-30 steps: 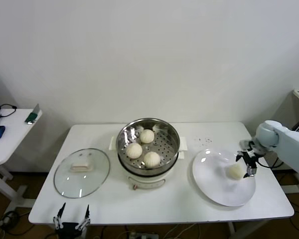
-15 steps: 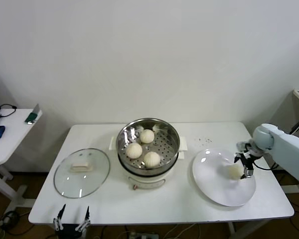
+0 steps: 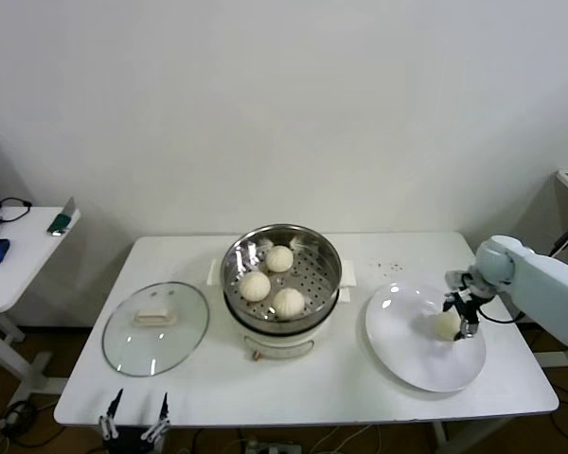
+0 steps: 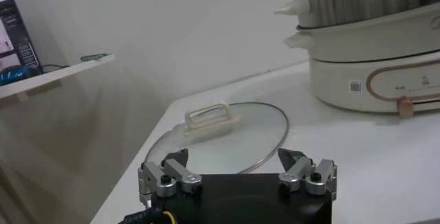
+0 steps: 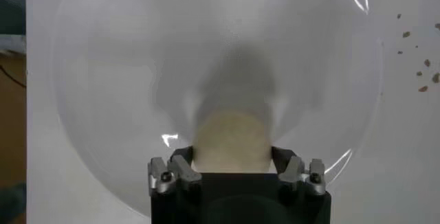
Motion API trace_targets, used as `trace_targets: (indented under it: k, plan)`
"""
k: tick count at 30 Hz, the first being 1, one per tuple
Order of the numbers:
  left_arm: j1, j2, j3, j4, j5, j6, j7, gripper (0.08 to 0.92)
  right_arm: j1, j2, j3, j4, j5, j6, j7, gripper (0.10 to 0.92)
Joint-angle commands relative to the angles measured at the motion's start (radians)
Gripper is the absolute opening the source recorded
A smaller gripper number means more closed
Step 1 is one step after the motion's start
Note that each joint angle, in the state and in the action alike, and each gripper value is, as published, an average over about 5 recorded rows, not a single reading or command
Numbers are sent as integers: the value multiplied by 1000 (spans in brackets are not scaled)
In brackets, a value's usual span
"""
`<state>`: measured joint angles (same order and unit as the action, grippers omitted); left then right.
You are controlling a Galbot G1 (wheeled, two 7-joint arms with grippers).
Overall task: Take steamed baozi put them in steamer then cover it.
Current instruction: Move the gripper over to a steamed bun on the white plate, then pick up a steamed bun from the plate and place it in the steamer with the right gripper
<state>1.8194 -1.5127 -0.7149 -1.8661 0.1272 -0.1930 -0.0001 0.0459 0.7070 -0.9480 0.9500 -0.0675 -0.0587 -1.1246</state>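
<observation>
Three steamed baozi (image 3: 280, 258) lie in the steamer (image 3: 333, 270) at the table's middle. The fourth baozi (image 3: 445, 325) sits on a flat white plate (image 3: 407, 355) at the right. My right gripper (image 3: 460, 317) is down over it; in the right wrist view (image 5: 232, 155) its open fingers stand either side of the baozi (image 5: 230, 135), close against it. The cover (image 3: 155, 328), a glass lid with a cream handle, lies flat on the table at the left. My left gripper (image 3: 134, 412) is parked open and empty at the table's front edge, just in front of the cover (image 4: 220, 136).
The steamer's white pot base (image 4: 371, 67) stands right of the lid. A white side table (image 3: 19, 255) with small items stands off to the left. A few dark crumbs (image 5: 416, 74) lie on the table beside the plate (image 5: 103, 74).
My right gripper has shifted slightly left and settled lower around the baozi on the plate. The baozi stays on the plate. The left arm has not moved.
</observation>
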Motion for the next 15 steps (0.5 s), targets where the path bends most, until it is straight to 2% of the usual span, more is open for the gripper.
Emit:
trace_targets:
  k: [1,9,15]
  plan:
    - [4,0,2,-2,0,-4,-1,823,16,3,-16,3,11,0,-2,720]
    - [12,4,7,-21,-3,-9,0,823,269,0,-216,47,208,-28,3,705]
    - [6,4,28,-32,-2,-5,0,823,605,118,-483,36,475,-74,6,707]
